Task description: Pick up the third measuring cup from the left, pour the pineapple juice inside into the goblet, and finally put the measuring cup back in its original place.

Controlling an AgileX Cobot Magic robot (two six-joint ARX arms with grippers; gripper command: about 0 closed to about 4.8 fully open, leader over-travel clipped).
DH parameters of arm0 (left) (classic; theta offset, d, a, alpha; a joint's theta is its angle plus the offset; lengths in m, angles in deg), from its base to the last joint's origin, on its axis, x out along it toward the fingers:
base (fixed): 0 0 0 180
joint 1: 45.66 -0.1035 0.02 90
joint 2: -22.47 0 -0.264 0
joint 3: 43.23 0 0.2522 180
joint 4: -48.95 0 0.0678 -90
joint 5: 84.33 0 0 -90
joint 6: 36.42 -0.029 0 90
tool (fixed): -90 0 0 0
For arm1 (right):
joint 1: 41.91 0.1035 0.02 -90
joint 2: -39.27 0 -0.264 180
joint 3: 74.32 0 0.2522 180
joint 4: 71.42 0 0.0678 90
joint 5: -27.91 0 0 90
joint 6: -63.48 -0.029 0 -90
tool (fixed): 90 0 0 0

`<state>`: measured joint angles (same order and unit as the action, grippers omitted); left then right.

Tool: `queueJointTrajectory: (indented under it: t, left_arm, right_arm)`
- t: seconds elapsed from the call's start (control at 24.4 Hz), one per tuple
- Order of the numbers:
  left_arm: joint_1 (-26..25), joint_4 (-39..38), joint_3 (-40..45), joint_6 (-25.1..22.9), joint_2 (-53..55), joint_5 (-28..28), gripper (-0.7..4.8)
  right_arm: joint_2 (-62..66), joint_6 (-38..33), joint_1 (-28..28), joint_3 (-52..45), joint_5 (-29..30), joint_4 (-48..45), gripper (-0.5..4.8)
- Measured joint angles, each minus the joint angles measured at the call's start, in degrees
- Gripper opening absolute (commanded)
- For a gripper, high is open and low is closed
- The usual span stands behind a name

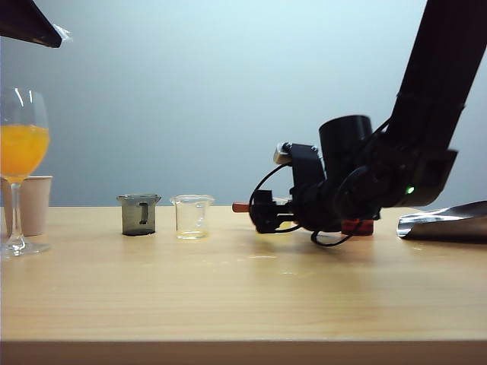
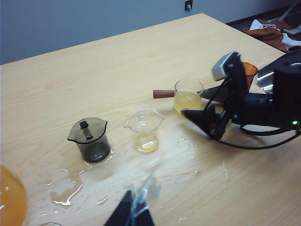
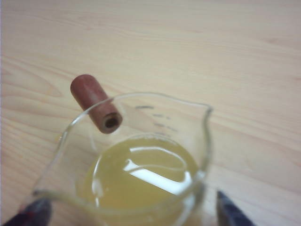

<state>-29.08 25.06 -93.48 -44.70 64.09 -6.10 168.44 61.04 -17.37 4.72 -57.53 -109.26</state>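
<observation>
With its jaws spread either side of the third measuring cup (image 3: 141, 165), the right gripper (image 3: 131, 212) lines up a grasp; pineapple juice (image 3: 141, 179) remains inside, third along the row, well apart from the goblet (image 1: 21, 152). The left gripper (image 2: 134, 209) hovers nearby, shut and empty.

Bare tabletop (image 1: 243, 296) fills the lower exterior frame. At mid-height a dark cup (image 1: 139, 214), a clear cup (image 1: 192, 217) and the right gripper (image 1: 262, 213) block the row; goblet (image 1: 19, 163) stands far left.
</observation>
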Motion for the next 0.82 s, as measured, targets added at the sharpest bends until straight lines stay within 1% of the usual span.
queueJointTrajectory:
  t: [0.16, 0.53, 0.57, 0.61, 0.74, 0.78, 0.82]
  left_arm:
    - [-0.02, 0.0, 0.02, -0.07, 0.0, 0.0, -0.05]
    - [-0.02, -0.76, 0.02, -0.09, 0.0, 0.0, -0.05]
    - [-0.02, -0.87, 0.02, -0.09, 0.0, 0.0, -0.05]
    - [-0.02, -0.94, 0.02, -0.09, 0.0, 0.0, -0.05]
    - [-0.02, -1.01, 0.02, -0.09, 0.0, 0.0, -0.05]
    - [-0.02, -1.05, 0.02, -0.09, 0.0, 0.0, -0.05]
    - [-0.02, -1.05, 0.02, -0.09, -0.02, 0.0, -0.05]
  right_arm:
    - [2.36, 0.83, -0.02, 3.3, 0.24, 0.5, 4.79]
    - [3.06, 1.18, -0.11, 5.66, 1.53, 2.69, 4.78]
    - [3.06, 1.05, -0.11, 5.66, 1.53, 3.04, 4.47]
    - [3.06, 1.03, -0.11, 5.66, 1.53, 3.06, 4.03]
    - [3.06, 0.94, -0.11, 5.66, 1.44, 3.26, 2.07]
    - [3.06, 1.07, -0.15, 5.66, 1.53, 3.23, 1.2]
    - [3.04, 1.03, -0.11, 5.68, 1.51, 3.26, 1.11]
